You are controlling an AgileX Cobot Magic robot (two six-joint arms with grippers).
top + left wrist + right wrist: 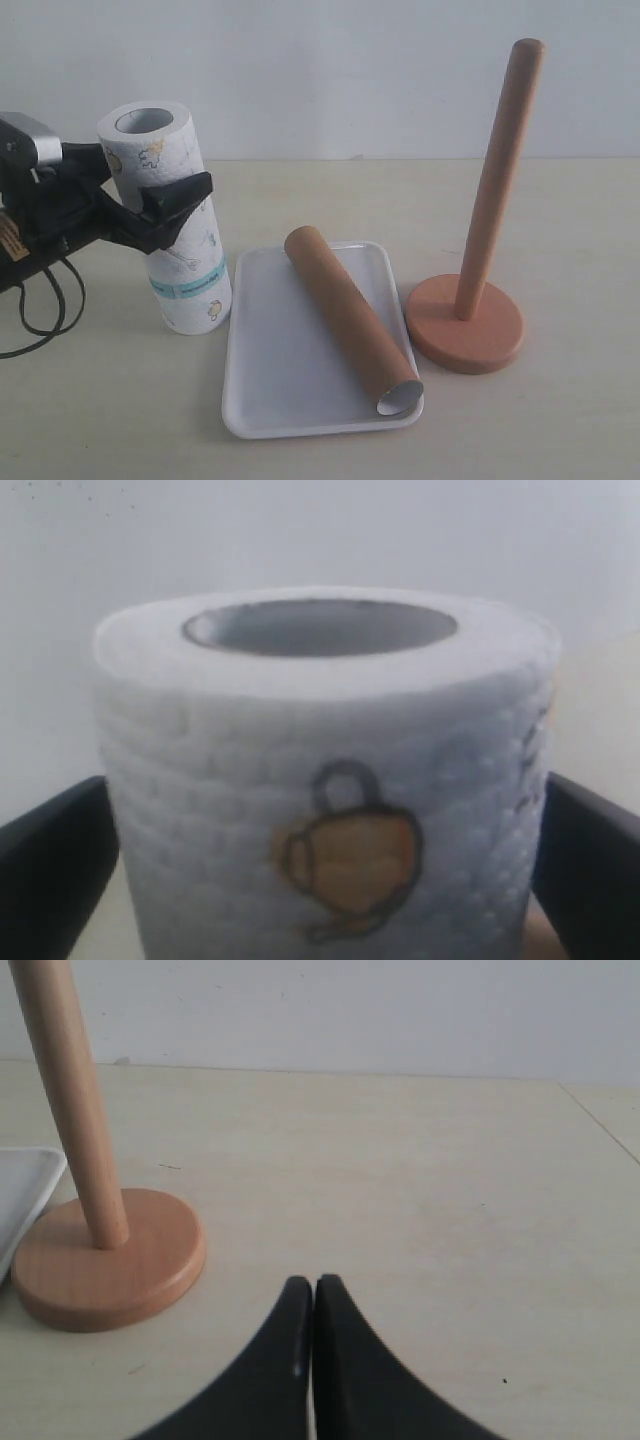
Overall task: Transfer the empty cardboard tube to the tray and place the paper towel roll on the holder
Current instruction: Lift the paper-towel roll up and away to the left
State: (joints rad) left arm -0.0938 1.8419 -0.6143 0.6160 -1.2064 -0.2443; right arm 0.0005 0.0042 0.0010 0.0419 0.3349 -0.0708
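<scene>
The paper towel roll [185,280] [330,780] stands upright at the left, its base near or on the table. My left gripper [150,190] [325,880] is open around its upper half, with black fingers [50,865] on both sides. The empty cardboard tube [345,315] lies diagonally in the white tray [265,380] [20,1185]. The holder [490,190] [75,1110] stands bare to the right of the tray. My right gripper [313,1285] is shut on nothing, well above the table beside the holder's base; the exterior view does not show it.
A black cable [40,300] loops on the table under the left arm. A pale wall runs close behind the table's far edge. Bare table [430,1190] stretches to the right of the holder.
</scene>
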